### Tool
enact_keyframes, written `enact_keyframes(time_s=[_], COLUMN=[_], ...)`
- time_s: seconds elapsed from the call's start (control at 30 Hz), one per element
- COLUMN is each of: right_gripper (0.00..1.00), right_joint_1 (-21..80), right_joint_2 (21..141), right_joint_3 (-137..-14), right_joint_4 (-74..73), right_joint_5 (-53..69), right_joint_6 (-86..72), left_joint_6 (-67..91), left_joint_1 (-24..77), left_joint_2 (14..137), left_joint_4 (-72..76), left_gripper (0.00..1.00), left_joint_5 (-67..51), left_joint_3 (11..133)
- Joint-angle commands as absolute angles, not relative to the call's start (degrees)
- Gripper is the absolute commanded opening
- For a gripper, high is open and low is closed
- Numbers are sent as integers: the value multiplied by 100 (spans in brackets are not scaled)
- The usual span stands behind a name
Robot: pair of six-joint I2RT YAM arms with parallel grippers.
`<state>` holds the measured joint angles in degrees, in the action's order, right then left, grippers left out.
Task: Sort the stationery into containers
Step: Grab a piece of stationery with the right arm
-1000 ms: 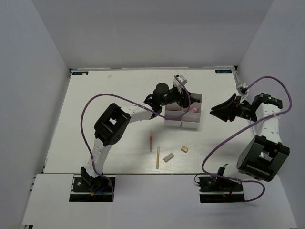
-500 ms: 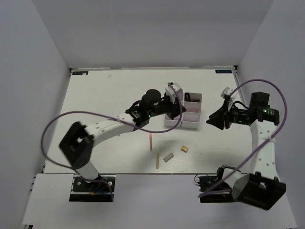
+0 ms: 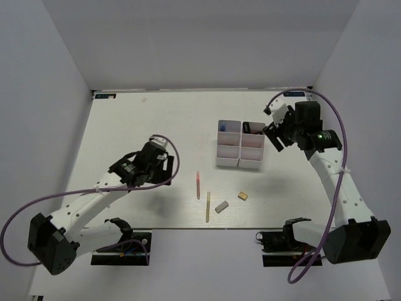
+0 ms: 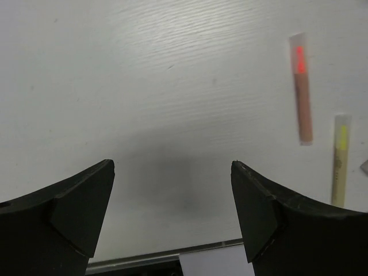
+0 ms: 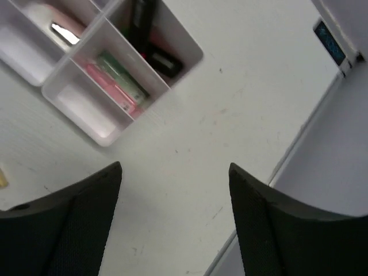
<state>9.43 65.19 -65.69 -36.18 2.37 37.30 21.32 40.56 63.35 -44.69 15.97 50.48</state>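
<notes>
Near the bins — pink stick, yellow stick, grey eraser.

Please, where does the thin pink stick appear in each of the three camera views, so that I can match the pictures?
Top external: the pink stick lies near the centre, in front of the white bins.
Left wrist: it is in the upper right of the picture.
Right wrist: it is not in this picture.
Shared landmark: the yellow stick lies to the lower right of the pink one in both views that show it.
</notes>
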Motion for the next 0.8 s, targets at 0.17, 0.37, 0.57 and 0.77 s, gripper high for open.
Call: enact_keyframes(time_s=[0.17, 0.37, 0.57, 0.77], right_gripper=[0, 40, 46, 58], right_joint_1=[1976, 2819, 3436, 4016], right_joint_2=[6795, 6690, 6662, 7066], right_joint_3=[-6816, -5718, -4537, -4368], right_joint_4=[-5309, -5539, -4404, -3877], right_joint_5=[3241, 4484, 1999, 538], right_joint_6=[2849, 2303, 1802, 1460], left_joint_6=[2268, 1978, 1960, 1942], left_joint_1=[2708, 2294, 1952, 1740], left_joint_2=[5107, 4878, 4720, 4632], left_joint_4=[-4527, -4210, -3894, -3849], left_gripper=[91, 91, 91, 91], left_joint_5=[291, -455, -922, -1081], left_joint_3=[4290, 3745, 3472, 3366])
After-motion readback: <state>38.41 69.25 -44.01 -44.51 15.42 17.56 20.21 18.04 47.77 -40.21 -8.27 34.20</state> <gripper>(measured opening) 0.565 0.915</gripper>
